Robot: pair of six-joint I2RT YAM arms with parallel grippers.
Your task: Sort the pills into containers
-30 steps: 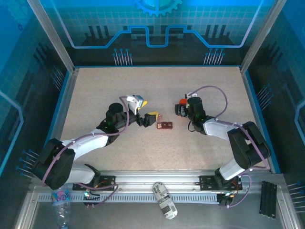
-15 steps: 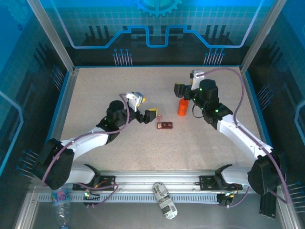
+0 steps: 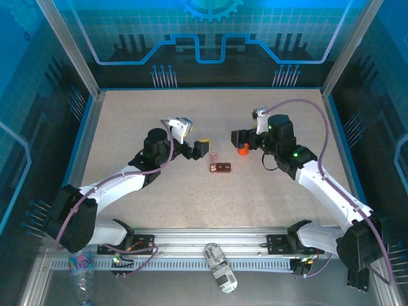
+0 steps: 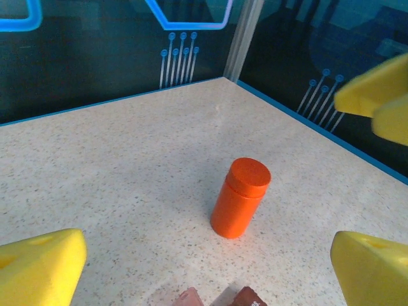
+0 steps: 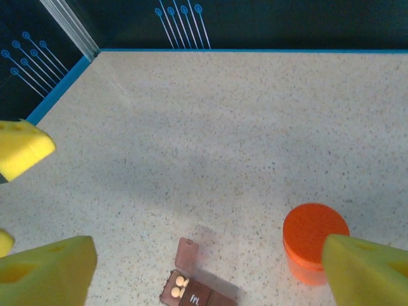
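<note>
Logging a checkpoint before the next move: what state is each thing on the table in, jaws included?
Orange bottle: upright, cap on, standing free.
Pill box: one lid flipped open, pale pills in that cell; other two cells look shut.
Left gripper: jaws open, empty.
Right gripper: jaws open, empty, over the bottle.

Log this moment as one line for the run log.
left fingers open near box | right fingers open by bottle | bottle upright, capped, unheld | box: one lid open, two pills inside
</note>
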